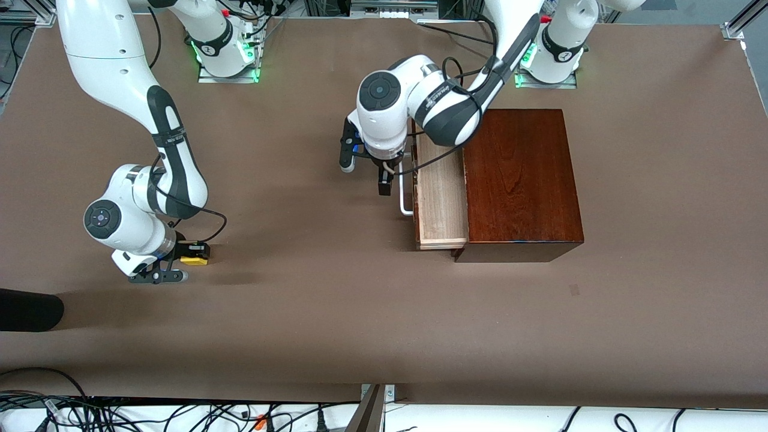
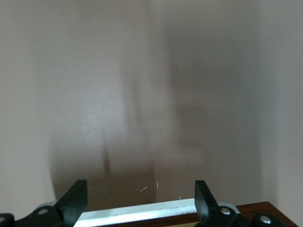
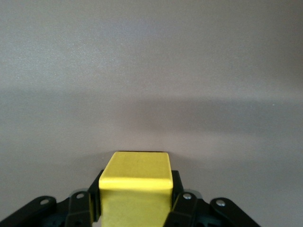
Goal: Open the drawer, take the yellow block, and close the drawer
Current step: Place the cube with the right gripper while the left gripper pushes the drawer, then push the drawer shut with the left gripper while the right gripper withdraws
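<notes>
The dark mahogany box stands toward the left arm's end of the table. Its drawer is pulled part way out, showing a pale-wood tray and a white bar handle. My left gripper is open beside the handle. In the left wrist view the handle lies between its spread fingers, which do not grip it. My right gripper is shut on the yellow block, low over the table toward the right arm's end. The right wrist view shows the yellow block between the gripper's fingers.
A black rounded object juts in at the right arm's end of the table, nearer to the front camera than the right gripper. Cables run along the table's front edge. A small dark mark lies on the table near the box.
</notes>
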Action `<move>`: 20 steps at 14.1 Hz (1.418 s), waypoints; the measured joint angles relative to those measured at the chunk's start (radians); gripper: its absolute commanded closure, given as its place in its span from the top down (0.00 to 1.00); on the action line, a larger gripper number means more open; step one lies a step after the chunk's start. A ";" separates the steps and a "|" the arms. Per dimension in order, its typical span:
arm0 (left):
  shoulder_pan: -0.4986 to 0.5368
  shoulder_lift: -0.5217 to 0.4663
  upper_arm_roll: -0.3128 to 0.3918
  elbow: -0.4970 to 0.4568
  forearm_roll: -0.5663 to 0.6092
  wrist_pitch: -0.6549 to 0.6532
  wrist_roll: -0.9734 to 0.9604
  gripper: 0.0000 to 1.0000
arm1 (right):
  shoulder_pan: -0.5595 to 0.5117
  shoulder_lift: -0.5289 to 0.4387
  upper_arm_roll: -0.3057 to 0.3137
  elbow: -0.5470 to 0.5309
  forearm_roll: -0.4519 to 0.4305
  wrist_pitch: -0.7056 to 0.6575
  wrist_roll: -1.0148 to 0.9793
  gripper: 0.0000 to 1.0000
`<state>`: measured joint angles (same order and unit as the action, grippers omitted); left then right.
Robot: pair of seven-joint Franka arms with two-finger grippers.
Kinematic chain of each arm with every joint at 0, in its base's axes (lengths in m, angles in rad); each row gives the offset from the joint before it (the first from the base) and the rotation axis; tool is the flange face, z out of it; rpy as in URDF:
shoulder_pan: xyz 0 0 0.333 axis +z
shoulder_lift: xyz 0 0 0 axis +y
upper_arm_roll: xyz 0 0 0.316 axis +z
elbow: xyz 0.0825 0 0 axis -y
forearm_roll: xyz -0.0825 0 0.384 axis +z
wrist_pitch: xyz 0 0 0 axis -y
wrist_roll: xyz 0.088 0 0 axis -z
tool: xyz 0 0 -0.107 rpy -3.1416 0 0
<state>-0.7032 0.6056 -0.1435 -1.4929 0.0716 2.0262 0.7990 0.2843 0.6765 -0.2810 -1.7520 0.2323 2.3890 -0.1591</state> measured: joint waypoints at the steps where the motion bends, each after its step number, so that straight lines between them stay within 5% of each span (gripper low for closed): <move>1: 0.000 0.010 0.000 0.000 0.009 0.004 0.017 1.00 | 0.000 0.000 0.002 0.000 0.004 -0.002 -0.003 0.21; 2: 0.000 0.018 0.000 0.000 0.023 0.014 0.028 1.00 | 0.000 0.000 0.004 0.000 0.007 -0.004 -0.003 0.35; 4: 0.002 0.026 0.001 0.000 0.037 0.017 0.053 1.00 | 0.000 0.000 0.007 0.000 0.015 -0.004 -0.004 1.00; 11: 0.019 0.027 -0.005 0.003 0.031 -0.012 0.069 1.00 | 0.000 -0.031 0.007 0.024 0.057 -0.078 -0.009 1.00; 17: 0.091 0.023 -0.003 0.004 0.029 -0.072 0.072 1.00 | 0.000 -0.241 -0.053 0.041 0.043 -0.385 0.020 1.00; 20: 0.146 0.022 0.000 0.004 0.032 -0.079 0.091 1.00 | -0.001 -0.354 -0.064 0.041 -0.079 -0.526 0.095 1.00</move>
<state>-0.5574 0.6274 -0.1434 -1.4893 0.1037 1.9468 0.8903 0.2838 0.3222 -0.3454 -1.7106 0.1538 1.8626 -0.0642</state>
